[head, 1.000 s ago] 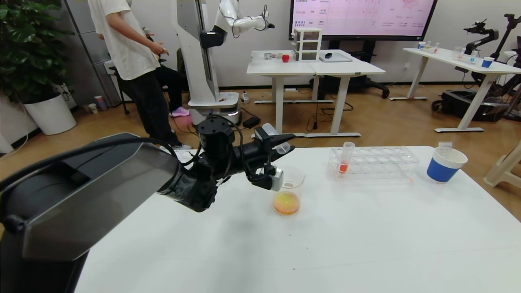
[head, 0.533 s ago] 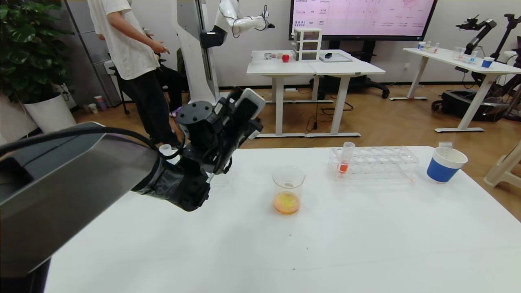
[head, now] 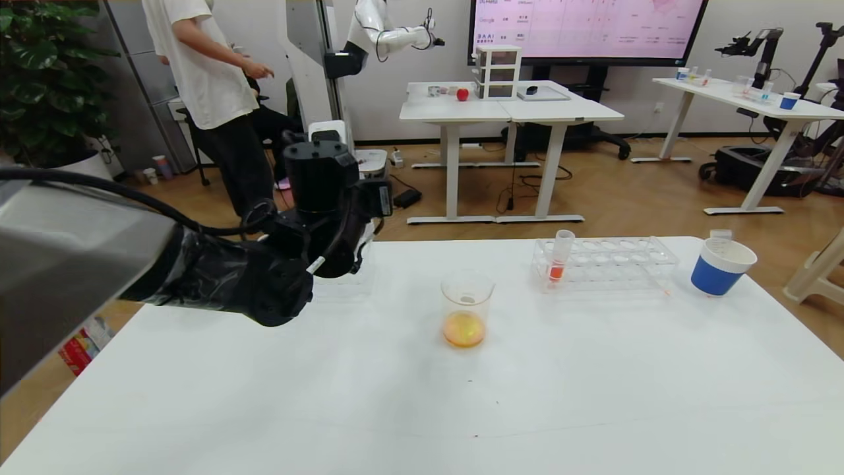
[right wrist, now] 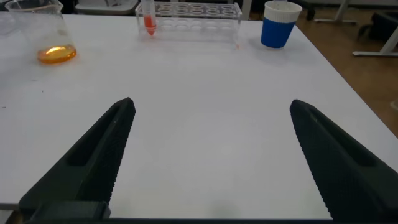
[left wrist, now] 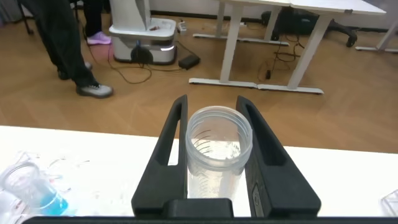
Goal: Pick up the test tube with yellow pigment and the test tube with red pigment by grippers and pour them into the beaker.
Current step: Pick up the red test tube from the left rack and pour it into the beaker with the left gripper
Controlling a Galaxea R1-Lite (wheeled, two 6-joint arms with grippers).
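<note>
Black fingers of the left gripper point(left wrist: 214, 146) clench an emptied clear test tube point(left wrist: 219, 155) above the table's point(head: 593, 369) far left edge, beside a tube with blue liquid point(left wrist: 31, 190). The right gripper point(right wrist: 211, 155) hangs spread wide over bare table. The beaker point(head: 467, 309), holding orange-yellow liquid, stands mid-table, well apart from the rack point(head: 606, 264) with a red-liquid tube point(head: 559, 257) and the paper cup point(head: 722, 266).
</note>
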